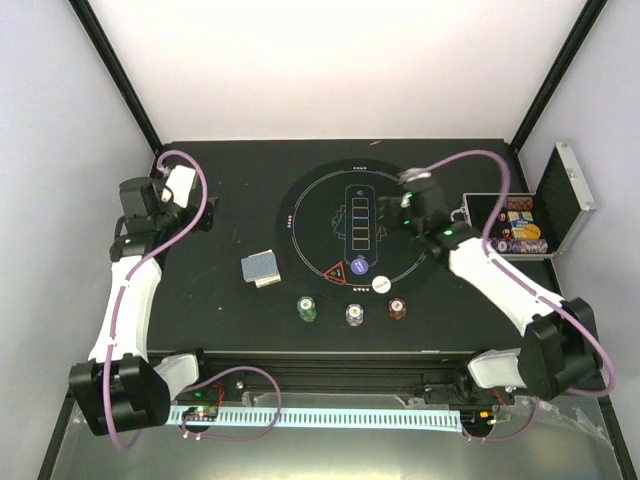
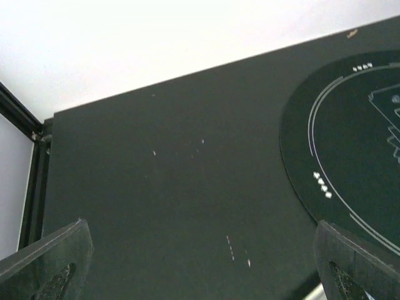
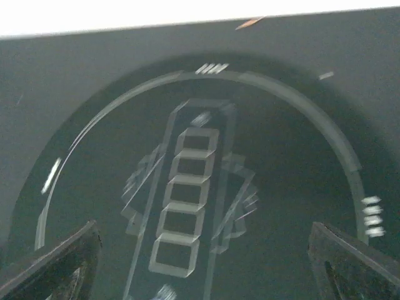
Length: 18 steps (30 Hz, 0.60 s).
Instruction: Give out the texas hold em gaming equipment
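From overhead alone: card deck (image 1: 261, 268), chip stacks (image 1: 354, 314), silver case (image 1: 565, 195); at wrists, mat (image 3: 294, 175).

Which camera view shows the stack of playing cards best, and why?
The top external view: the stack of cards lies in full sight on the table, left of the round mat. The left wrist view shows only table and mat edge; the right wrist view only the blurred mat.
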Motion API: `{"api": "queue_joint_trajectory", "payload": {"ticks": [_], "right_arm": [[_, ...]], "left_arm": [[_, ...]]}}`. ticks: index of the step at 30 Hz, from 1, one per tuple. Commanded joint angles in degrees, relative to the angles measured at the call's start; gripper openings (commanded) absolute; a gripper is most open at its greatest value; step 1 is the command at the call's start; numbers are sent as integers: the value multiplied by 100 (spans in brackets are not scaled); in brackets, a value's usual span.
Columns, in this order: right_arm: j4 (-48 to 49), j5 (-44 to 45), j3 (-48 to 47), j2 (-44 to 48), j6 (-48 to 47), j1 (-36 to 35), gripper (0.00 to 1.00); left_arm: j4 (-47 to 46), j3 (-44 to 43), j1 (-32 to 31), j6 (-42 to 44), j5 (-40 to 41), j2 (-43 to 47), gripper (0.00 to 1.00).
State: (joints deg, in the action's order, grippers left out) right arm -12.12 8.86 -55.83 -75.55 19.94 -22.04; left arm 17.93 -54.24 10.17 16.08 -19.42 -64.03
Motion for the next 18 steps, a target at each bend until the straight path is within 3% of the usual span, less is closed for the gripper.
{"api": "queue_joint_trajectory", "payload": {"ticks": [1,9,12,18], "right_arm": [[-983,479,-366,-414,224,-1340,90],[-1357,316,-916,-1830,819,-2766,71],[-1322,200,-880,-2152,990,-2933,57],[-1137,-9,-660,-2410,1090,-2957,50]], "left_arm": [[1033,-166,114,512,-280,339,99],[1665,-362,159,701,-444,356,99],[1794,-415,160,712,-493,355,99],[1996,-535,160,757,-628,398,99]]}}
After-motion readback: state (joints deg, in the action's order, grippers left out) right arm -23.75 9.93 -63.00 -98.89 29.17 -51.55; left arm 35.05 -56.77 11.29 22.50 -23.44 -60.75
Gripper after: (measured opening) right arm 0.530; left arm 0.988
